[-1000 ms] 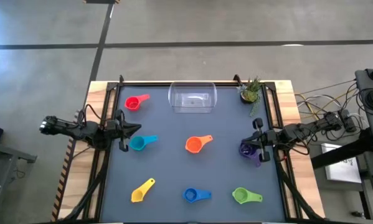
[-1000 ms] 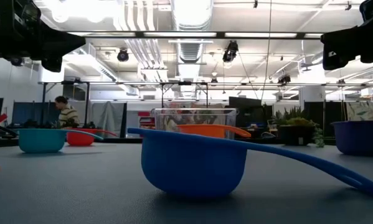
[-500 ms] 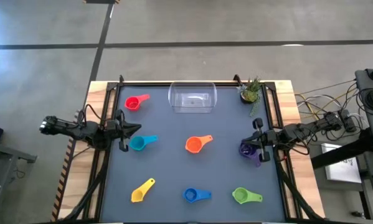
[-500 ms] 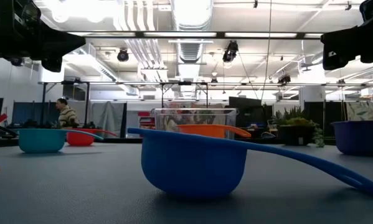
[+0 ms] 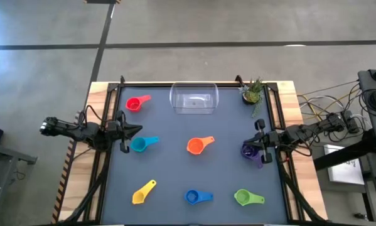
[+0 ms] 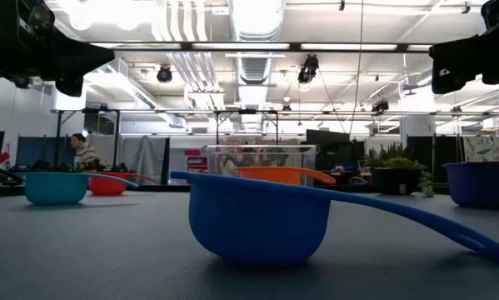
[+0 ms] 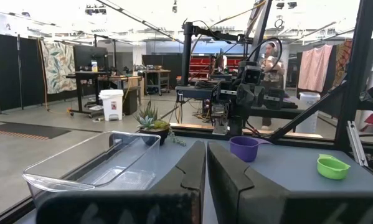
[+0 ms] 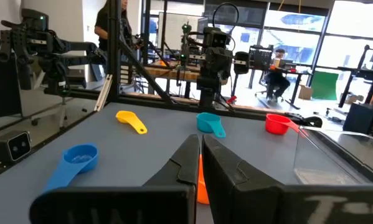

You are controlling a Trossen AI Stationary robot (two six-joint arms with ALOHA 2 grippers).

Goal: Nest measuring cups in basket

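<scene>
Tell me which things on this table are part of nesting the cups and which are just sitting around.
Part of the job: red cup, teal cup, orange cup, purple cup, yellow cup, blue cup, green cup, clear basket.

Just lying about: small potted plant.

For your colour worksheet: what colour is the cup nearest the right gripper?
Purple; it sits right by the right gripper, clearest in the high view.
</scene>
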